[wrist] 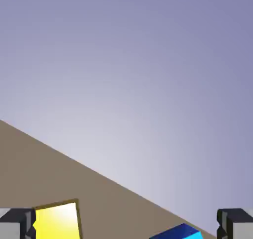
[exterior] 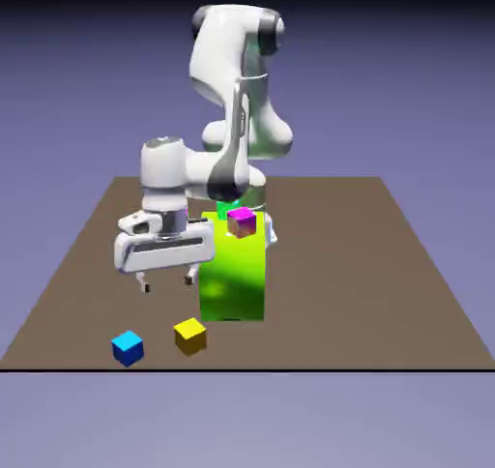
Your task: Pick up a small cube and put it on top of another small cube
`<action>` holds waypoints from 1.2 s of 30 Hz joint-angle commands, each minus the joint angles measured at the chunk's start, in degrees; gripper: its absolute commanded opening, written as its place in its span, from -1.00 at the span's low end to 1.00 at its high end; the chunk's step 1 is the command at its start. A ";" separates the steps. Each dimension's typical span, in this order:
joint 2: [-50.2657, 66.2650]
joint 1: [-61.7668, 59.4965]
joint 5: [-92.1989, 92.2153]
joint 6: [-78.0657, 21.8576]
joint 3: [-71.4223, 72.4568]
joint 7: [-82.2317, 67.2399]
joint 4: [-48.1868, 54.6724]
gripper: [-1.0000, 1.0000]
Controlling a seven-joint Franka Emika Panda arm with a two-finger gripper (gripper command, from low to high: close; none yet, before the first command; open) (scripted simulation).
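Near the table's front edge sits one small blue cube (exterior: 127, 347), with one yellow cube (exterior: 190, 336) just beside it at 2 o'clock. One big green block (exterior: 233, 274) stands behind them, a single magenta cube (exterior: 242, 221) seemingly on top. The gripper (exterior: 166, 282) hangs open and empty above the table (exterior: 387, 292). In the hand view, the blue cube (wrist: 180, 232) and yellow cube (wrist: 57, 221) are cut off at the bottom edge.
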 commanded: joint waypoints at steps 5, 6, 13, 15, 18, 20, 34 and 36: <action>8.78 -0.01 3.40 -4.08 -3.87 -12.46 5.70 0.00; 10.53 -0.01 4.08 -4.89 -4.65 -14.95 6.84 0.00; 20.22 -0.98 8.37 -7.00 -6.73 -26.68 12.39 0.00; 24.37 -2.92 11.06 -4.13 -4.18 -28.53 13.62 0.00; 27.10 -4.19 12.83 -2.24 -2.51 -29.75 14.43 -1.00; 25.02 -3.22 11.48 -3.68 -3.78 -28.82 13.82 -1.00; -0.54 0.72 -0.21 -17.59 -2.05 -8.81 3.74 -1.00; -4.70 0.88 -1.82 -19.63 -0.72 -5.04 1.95 -1.00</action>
